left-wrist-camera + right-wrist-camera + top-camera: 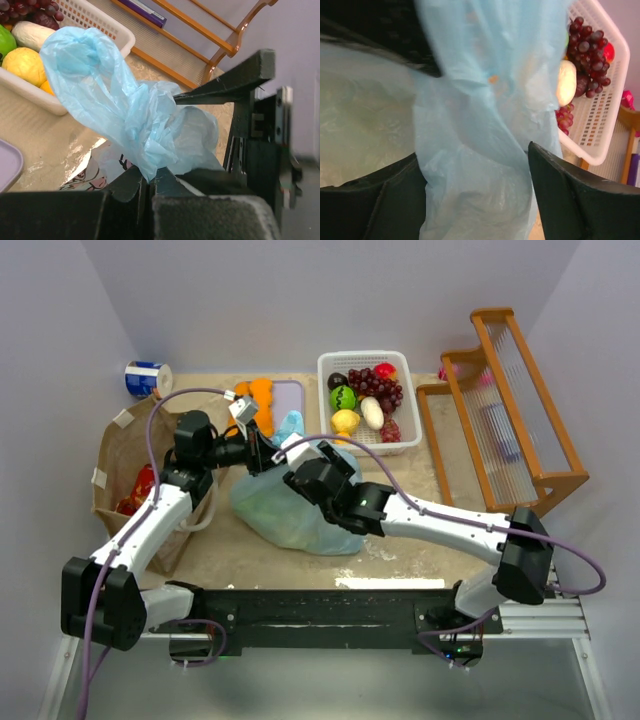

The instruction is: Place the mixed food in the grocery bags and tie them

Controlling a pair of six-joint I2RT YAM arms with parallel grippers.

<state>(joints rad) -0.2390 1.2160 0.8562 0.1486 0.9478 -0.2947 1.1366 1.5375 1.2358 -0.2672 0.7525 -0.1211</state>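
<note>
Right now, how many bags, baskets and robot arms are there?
blue plastic bag: 1
brown paper bag: 1
white basket: 1
robot arms: 2
Total: 5

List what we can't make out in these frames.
Top view: blue bag contents, under cloudy film and the right arm.
Top view: brown paper bag contents, crossed by the left arm; only a red patch shows.
Top view: right gripper fingertips, hidden under its own wrist.
Right wrist view: basket, cut by the top edge, partly behind film.
</note>
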